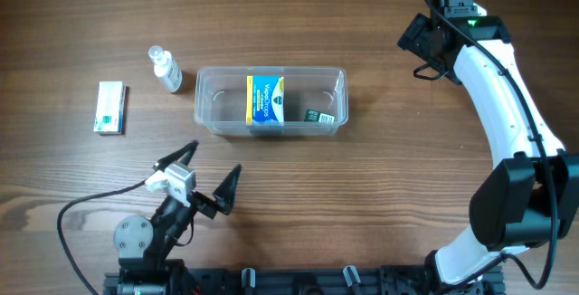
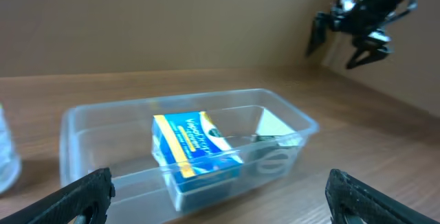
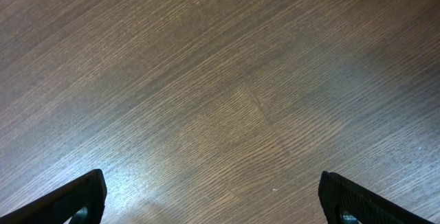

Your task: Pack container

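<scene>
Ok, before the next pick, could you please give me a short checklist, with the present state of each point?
1. Left pincer open and empty: ok.
2. Right pincer open and empty: ok.
3. Container upright, with free room inside: ok.
4. Blue-yellow box already in the container: ok.
5. Bottle and white-green box packed: not ok, both are outside, to the left of the container.
6. Bottle cap closed tight: cannot tell.
</scene>
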Controlling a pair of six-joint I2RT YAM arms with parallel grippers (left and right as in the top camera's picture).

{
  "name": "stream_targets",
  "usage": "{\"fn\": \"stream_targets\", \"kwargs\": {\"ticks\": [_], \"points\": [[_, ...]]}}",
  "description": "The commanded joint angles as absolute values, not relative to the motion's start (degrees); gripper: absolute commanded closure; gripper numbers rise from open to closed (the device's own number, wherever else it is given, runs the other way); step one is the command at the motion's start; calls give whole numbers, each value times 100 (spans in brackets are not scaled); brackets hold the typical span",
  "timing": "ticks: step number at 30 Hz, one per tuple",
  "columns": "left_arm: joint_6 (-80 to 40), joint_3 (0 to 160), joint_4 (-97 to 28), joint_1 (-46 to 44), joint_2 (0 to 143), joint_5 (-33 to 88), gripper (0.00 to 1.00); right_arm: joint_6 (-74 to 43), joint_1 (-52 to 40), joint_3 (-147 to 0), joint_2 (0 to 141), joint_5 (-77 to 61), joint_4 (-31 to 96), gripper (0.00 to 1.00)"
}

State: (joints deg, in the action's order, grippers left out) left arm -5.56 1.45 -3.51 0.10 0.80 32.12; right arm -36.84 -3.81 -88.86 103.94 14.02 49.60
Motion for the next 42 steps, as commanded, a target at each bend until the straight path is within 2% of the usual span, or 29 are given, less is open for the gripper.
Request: {"fn": "stream_targets", "kwargs": {"ticks": [1, 4, 6, 8, 10, 12, 15, 17, 18, 23, 27, 29, 34, 40, 42], "points": [[-867, 530, -401, -16, 40, 3356, 0, -3752, -368, -8836, 10449, 1540, 4923, 0], [-858, 1470, -1350, -16, 405, 2471, 0, -3752, -368, -8836, 10449, 1540, 4853, 0], [-858, 2248, -2086, -16, 1243, 2270, 0, -3752, -368, -8836, 10449, 1538, 4847, 0], [-679, 2860, -2541, -16, 1865, 2781, 0, -3752, -368, -8836, 10449, 1538, 4845, 0], [-687, 3135, -2436, -16, 2235, 3336, 0, -3752, -368, -8836, 10449, 1538, 4842, 0], [-698, 3363, -2519, -16, 2410, 3330, 0, -3752, -368, -8836, 10449, 1538, 4842, 0], [-1098, 4510, -3760, -16, 3459, 2119, 0, -3754, -368, -8836, 10449, 1538, 4842, 0], [-1116, 5677, -5033, -16, 4707, 904, 0, -3752, -368, -8836, 10449, 1538, 4842, 0], [-1116, 6012, -5140, -16, 5120, 694, 0, -3752, -368, -8836, 10449, 1538, 4842, 0], [-1135, 6377, -4731, -10, 5813, 690, 0, -3750, -368, -8836, 10451, 1540, 4845, 0], [-290, 7078, -4657, -10, 6799, 108, 0, -3754, -368, -8836, 10453, 1538, 4842, 0], [-274, 7387, -4707, 23, 7242, -10, 0, -3752, -368, -8836, 10453, 1538, 4842, 0], [154, 8001, -4954, 537, 8307, -5, 0, -3754, -368, -8836, 10453, 1538, 4838, 0], [410, 7994, -4740, 902, 8938, 493, 0, -3752, -368, -8836, 10453, 1538, 4838, 0], [1066, 7994, -4495, 858, 8938, 1022, 0, -3752, -368, -8836, 10453, 1538, 4838, 0]]}}
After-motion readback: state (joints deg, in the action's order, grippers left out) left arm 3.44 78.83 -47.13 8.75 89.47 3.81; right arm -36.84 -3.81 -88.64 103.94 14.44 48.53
